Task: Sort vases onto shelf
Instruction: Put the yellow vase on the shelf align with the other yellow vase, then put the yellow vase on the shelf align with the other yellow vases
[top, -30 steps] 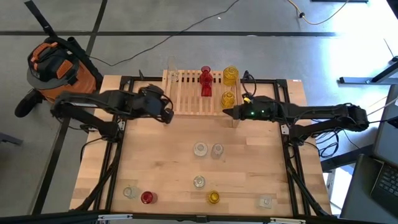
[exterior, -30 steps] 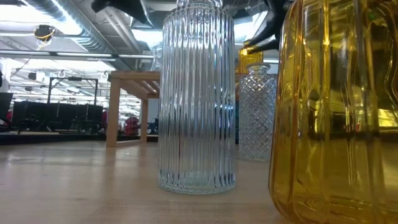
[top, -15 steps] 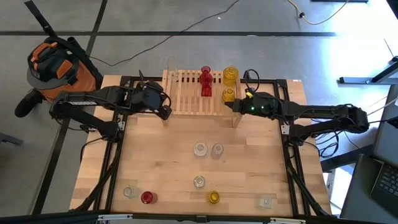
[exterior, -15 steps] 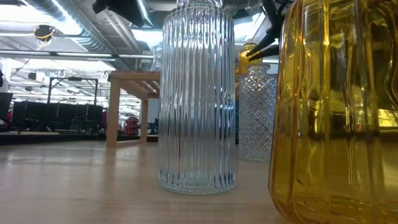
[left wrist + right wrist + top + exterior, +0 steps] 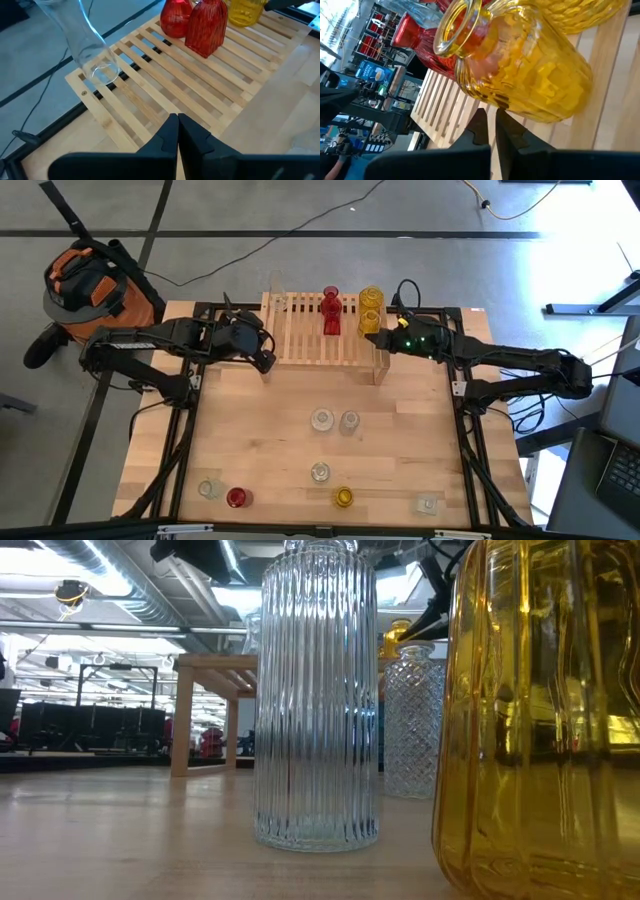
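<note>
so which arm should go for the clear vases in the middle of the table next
Probably left. The left pincer sits empty and shut at the shelf's front edge. The right pincer is beside the yellow vase on the shelf. The two clear vases stand between both arms.

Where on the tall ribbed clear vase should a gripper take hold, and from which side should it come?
Probably on its straight ribbed body, near mid-height. The ribbed clear vase stands upright with vertical walls. Nothing stands close beside it on the left arm's side, while a yellow vase stands close on the other, so come level from the left arm's side.
</note>
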You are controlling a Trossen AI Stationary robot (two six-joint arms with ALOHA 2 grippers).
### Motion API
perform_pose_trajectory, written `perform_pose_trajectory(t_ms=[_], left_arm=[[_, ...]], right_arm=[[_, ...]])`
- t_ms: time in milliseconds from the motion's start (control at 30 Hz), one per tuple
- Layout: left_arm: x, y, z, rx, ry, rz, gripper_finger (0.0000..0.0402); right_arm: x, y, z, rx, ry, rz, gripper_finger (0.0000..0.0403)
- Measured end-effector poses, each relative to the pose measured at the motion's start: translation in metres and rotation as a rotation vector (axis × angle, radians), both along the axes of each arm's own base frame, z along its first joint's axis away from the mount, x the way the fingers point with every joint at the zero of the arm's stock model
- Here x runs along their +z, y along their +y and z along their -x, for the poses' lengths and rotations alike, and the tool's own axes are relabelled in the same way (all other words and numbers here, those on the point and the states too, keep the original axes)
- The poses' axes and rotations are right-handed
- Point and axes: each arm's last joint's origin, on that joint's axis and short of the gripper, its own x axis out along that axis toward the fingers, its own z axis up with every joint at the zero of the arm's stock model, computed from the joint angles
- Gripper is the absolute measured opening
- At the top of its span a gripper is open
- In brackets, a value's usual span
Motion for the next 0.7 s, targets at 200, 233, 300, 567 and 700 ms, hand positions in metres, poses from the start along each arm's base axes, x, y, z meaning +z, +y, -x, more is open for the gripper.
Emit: perform_pose_trajectory(t_ms=[200, 233, 300, 567, 700], left_arm=[[0.0, 0.0, 0.0, -0.002, 0.001, -0.002, 0.0], [0.0, 0.0, 0.0, -0.002, 0.001, -0.002, 0.0], [0.0, 0.0, 0.0, -0.002, 0.002, -0.002, 0.0], [-0.001, -0.001, 0.001, -0.033, 0.038, 0.003, 0.0], [-0.004, -0.002, 0.003, -0.09, 0.092, 0.023, 0.0]], right_arm=[[0.0, 0.0, 0.0, 0.004, 0.006, 0.003, 0.0001], [0.0, 0.0, 0.0, 0.012, 0.004, 0.0, 0.0001], [0.002, 0.002, -0.001, 0.062, -0.023, -0.009, 0.0001], [0.035, 0.052, -0.018, 0.595, -0.353, 0.142, 0.0001], [0.037, 0.108, -0.018, 0.833, -0.326, 0.133, 0.0001]])
